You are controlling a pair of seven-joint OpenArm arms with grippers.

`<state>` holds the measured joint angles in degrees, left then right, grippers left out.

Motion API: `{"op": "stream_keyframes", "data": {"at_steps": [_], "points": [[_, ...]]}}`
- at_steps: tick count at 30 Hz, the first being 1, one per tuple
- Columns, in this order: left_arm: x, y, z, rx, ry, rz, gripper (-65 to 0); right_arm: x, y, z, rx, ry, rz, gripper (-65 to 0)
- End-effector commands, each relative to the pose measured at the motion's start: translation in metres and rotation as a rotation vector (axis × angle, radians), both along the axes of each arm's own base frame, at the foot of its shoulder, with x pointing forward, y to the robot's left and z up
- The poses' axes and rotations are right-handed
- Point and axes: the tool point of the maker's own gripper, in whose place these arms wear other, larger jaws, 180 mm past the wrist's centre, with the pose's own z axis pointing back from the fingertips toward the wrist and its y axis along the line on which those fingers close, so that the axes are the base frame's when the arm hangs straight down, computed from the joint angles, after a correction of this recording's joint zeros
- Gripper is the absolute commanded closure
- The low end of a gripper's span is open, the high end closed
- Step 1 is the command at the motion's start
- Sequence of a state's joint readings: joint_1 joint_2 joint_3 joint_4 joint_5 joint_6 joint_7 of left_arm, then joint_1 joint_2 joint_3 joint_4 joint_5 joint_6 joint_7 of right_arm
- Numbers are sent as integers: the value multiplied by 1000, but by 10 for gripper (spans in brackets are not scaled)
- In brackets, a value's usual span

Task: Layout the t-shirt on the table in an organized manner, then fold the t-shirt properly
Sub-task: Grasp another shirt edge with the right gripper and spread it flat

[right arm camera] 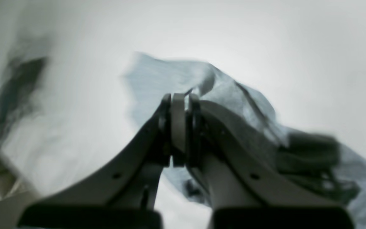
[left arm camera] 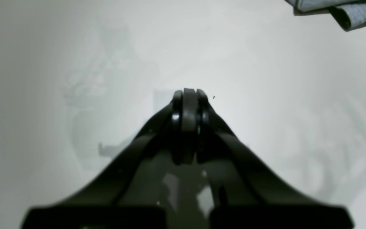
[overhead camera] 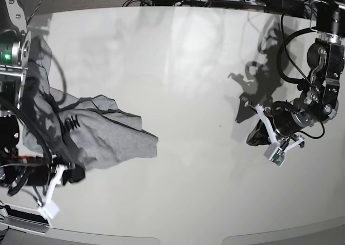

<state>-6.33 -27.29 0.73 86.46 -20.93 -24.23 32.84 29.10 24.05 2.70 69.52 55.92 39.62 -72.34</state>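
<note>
T-shirt (overhead camera: 102, 140) bunched on table (overhead camera: 178, 67), pinched by right gripper (right arm camera: 179, 97) (fabric blurred). Left gripper (left arm camera: 189, 92) clenched on nothing, well apart.

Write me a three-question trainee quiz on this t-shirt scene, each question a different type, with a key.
1. True or false: the t-shirt lies flat and fully spread on the table.
2. Multiple choice: the left hand is A) shut, holding nothing, over bare table; B) open over the shirt; C) shut on a sleeve.
3. Fill in: the right hand is shut on the ____.

Key
1. False: it is bunched in a crumpled heap near the right arm's side of the table.
2. A: its jaws are together and the shirt shows only at the far corner of the left wrist view.
3. t-shirt: grey fabric sits around the closed jaws.
</note>
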Motion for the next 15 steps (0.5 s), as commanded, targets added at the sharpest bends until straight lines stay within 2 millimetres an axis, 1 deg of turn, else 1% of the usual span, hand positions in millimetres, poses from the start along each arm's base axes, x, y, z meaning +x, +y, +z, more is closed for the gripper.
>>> {"op": "stream_keyframes", "data": {"at_steps": [1, 4, 6, 9, 11, 13, 15], "points": [[10, 1, 17, -16, -53, 2, 0, 1, -2, 34, 1, -93, 37, 0], [10, 1, 17, -17, -53, 1, 0, -36, 12, 70, -16, -194, 172, 0], [10, 1, 17, -18, -54, 1, 0, -59, 22, 97, 14, -289, 233, 0], [10, 0, 17, -25, -51, 2, 0, -91, 17, 121, 64, -362, 262, 0], [9, 1, 17, -17, -49, 2, 0, -104, -1, 121, 20, -374, 218, 0], [10, 1, 17, -21, -50, 2, 0, -116, -15, 122, -11, -387, 174, 0], [9, 0, 17, -23, -50, 2, 0, -129, -29, 116, -29, -373, 123, 0]]}}
